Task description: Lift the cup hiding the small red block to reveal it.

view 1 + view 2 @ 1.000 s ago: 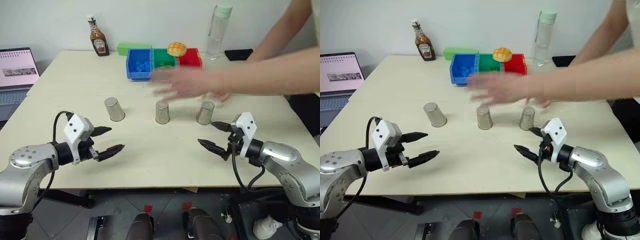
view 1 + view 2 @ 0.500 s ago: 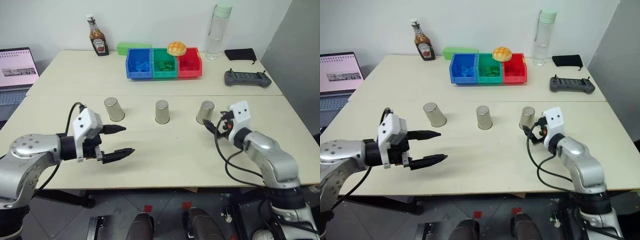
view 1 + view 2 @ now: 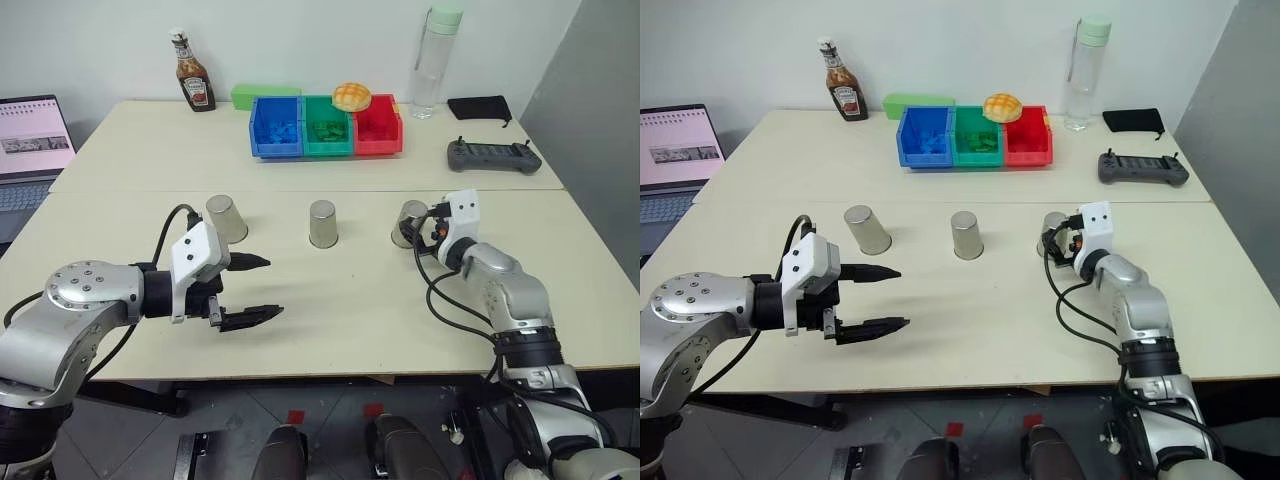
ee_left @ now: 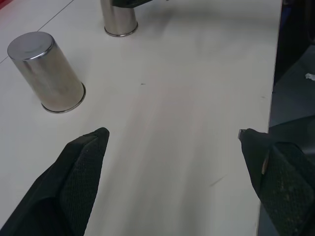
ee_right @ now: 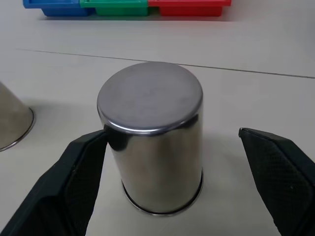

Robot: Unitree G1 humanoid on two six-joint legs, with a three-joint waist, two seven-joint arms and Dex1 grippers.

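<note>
Cup (image 3: 408, 222) nearest my right arm stands upside down on the bench (image 3: 340, 300), the rightmost of three silver tumblers in a row across the middle; I can't see any red block, so I cannot tell which tumbler covers it. From the head views, the middle cup (image 3: 322, 223) and left cup (image 3: 226, 218) stand well apart from each other, with bare bench all round them and a wide open strip down to the near edge. Along the far side sit a blue bin (image 3: 275, 127), green bin (image 3: 327, 126) and red bin (image 3: 378, 124) touching in a line, a bun (image 3: 352, 96) on top, a ketchup bottle (image 3: 190, 72) whose label I cannot read, a clear bottle (image 3: 437, 62), a black pouch (image 3: 478, 107) and a controller (image 3: 492, 155) near the right edge. A laptop (image 3: 33, 150) sits off the left side, its screen text too small to read. My right gripper (image 3: 418, 232) is up against the rightmost cup; my left gripper (image 3: 250, 290) hangs over bare bench nearer me than the left cup, jaws spread and empty. In the left wrist view, the fingers (image 4: 81, 162) stand wide apart with two cups beyond them, touching neither. In the right wrist view, the jaws straddle the cup (image 5: 151, 135), spread wide; one finger (image 5: 86, 167) sits just at its wall, the other apart.
</note>
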